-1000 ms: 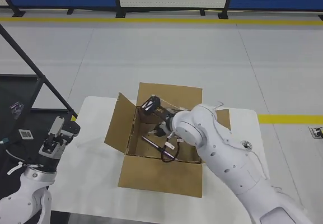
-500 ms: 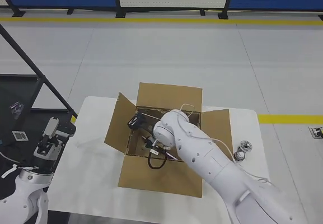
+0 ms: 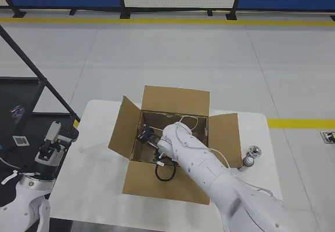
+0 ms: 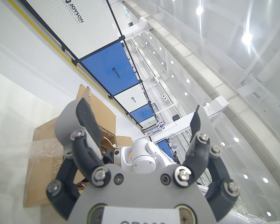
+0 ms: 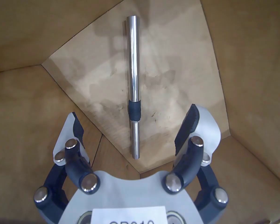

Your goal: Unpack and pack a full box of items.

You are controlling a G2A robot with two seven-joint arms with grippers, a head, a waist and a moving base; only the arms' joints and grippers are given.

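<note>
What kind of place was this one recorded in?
Probably a factory or lab hall: a yellow floor line, blue partition panels, and rows of ceiling lights high overhead.

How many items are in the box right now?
1: a metal rod with a black band lies flat on the box floor, under the open right hand. Corners outside the wrist view may hide more.
</note>
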